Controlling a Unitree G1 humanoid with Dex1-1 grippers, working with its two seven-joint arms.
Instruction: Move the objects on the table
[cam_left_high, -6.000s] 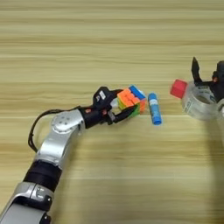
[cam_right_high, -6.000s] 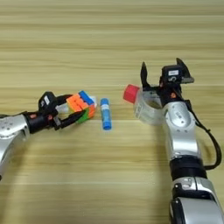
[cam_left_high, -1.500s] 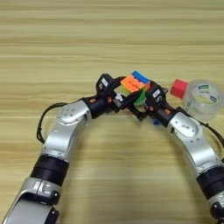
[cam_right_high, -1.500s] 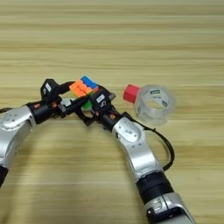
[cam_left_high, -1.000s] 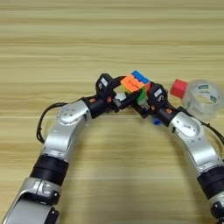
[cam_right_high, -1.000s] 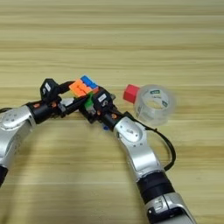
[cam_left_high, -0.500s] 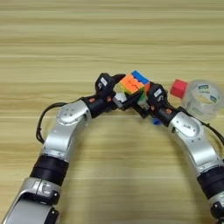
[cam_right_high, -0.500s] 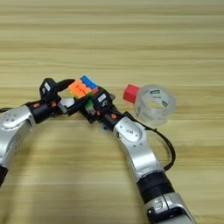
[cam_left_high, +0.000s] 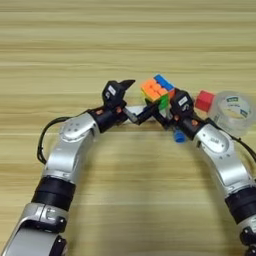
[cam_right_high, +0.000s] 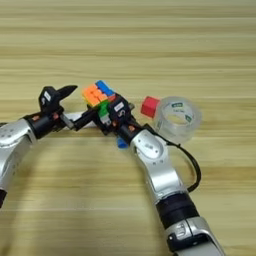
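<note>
Since the earlier frames the right arm has left the tape roll and crossed to the centre of the worktop (cam_left_high: 60, 45), and the left end effector (cam_left_high: 135, 97), which held the multicoloured puzzle cube (cam_left_high: 158, 91), has spread its fingers. One left finger points up and away; the other lies low toward the cube's underside. The right end effector (cam_left_high: 167, 107) sits against the cube's lower right side. Its fingers clamp the cube.

The cube stands tilted between the two end effectors. The blue glue stick (cam_left_high: 178, 136) shows only as a tip below the right wrist. The small red cube (cam_left_high: 204, 100) lies just right, touching or nearly touching the clear tape roll (cam_left_high: 231, 111).

Hazards:
- If the right grip is incomplete, the cube is likely to drop and roll.
- Right wrist motion may sweep the glue stick.
- The two end effectors are close enough to collide.
</note>
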